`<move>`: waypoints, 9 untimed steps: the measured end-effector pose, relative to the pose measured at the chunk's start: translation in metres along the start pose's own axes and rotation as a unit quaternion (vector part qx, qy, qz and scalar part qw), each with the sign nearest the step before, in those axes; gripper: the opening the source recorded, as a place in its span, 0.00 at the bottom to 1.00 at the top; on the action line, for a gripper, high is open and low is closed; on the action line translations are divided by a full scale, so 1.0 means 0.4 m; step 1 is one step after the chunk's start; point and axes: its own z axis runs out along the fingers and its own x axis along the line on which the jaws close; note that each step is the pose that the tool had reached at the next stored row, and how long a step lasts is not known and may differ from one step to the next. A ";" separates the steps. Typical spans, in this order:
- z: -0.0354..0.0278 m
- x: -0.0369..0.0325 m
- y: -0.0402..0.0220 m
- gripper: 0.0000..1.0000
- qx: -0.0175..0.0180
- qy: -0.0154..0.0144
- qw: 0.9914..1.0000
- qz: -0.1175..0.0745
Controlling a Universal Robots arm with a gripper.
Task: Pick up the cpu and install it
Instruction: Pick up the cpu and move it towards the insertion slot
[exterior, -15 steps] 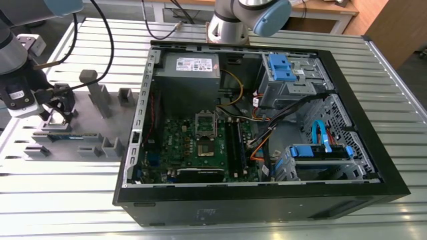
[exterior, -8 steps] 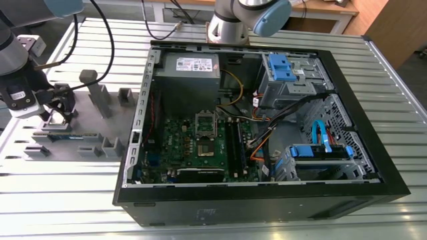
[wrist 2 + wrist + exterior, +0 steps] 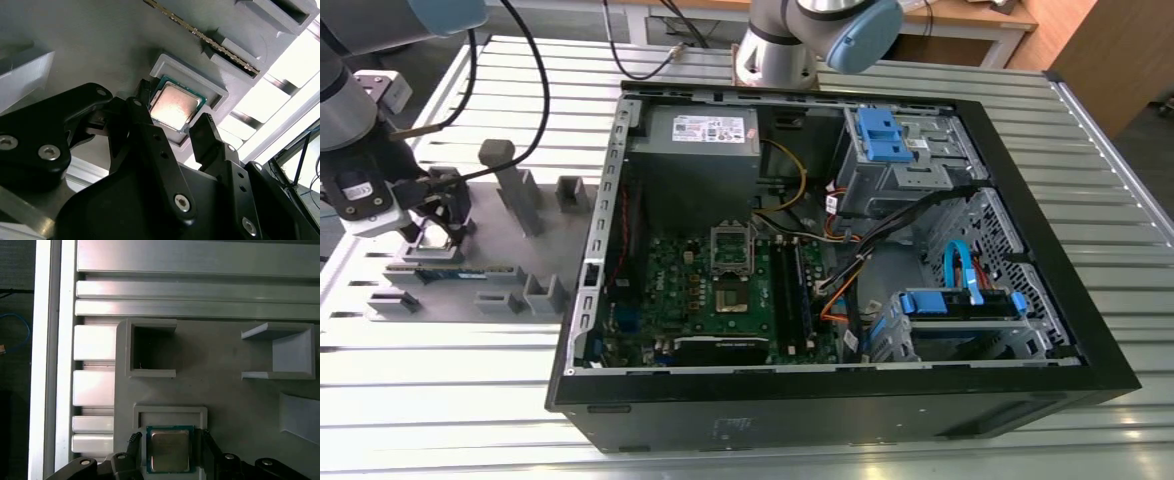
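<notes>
A ribbed aluminium bench (image 3: 440, 400) carries an open black computer case (image 3: 854, 405) and, by its edge at the exterior view's left, a grey moulded fixture plate (image 3: 500, 285). Near that plate's edge the black two-fingered claw (image 3: 169, 439) stands apart, straddling the small square silver-topped cpu (image 3: 170, 450). The cpu lies flat in a shallow pocket, top up, sides parallel to the walls, no side visibly longer.

A finger (image 3: 150, 140) hides the cpu's (image 3: 176, 105) near corner in the second wrist view; the first wrist view's edge cuts off the gripper (image 3: 169, 439); the exterior view's left edge crops the arm (image 3: 340, 110).
</notes>
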 end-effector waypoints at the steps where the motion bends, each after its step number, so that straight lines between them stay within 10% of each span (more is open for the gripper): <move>1: 0.000 0.000 0.000 0.59 0.000 0.000 1.000 0.000; 9: 0.002 0.001 0.002 0.59 -0.001 0.000 1.000 0.000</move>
